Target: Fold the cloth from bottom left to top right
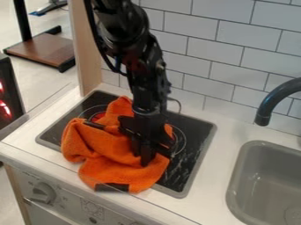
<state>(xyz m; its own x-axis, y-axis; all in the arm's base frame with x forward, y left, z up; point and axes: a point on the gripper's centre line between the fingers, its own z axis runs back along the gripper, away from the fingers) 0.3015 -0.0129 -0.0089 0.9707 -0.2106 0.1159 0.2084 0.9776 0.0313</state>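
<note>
On the black, grey-rimmed stovetop there's a bright orange fabric cloth, all bunched up in lumpy folds, with its lower end running past the front rim onto the white counter. A dark rectangular patch sits along that lower edge, and one fold pokes up behind, to the left of the arm. The black two-finger gripper points straight down at the cloth's right-hand part, right up against it as far as the view shows. The jaws are closed, or nearly so. Honestly can't tell if they've actually got hold of any fabric.

As for containers, there's a grey, round-cornered sink basin set into the counter on the right side of the view, with a round drain down in the bottom. The dark curved faucet has its spout near the basin's back left corner.
</note>
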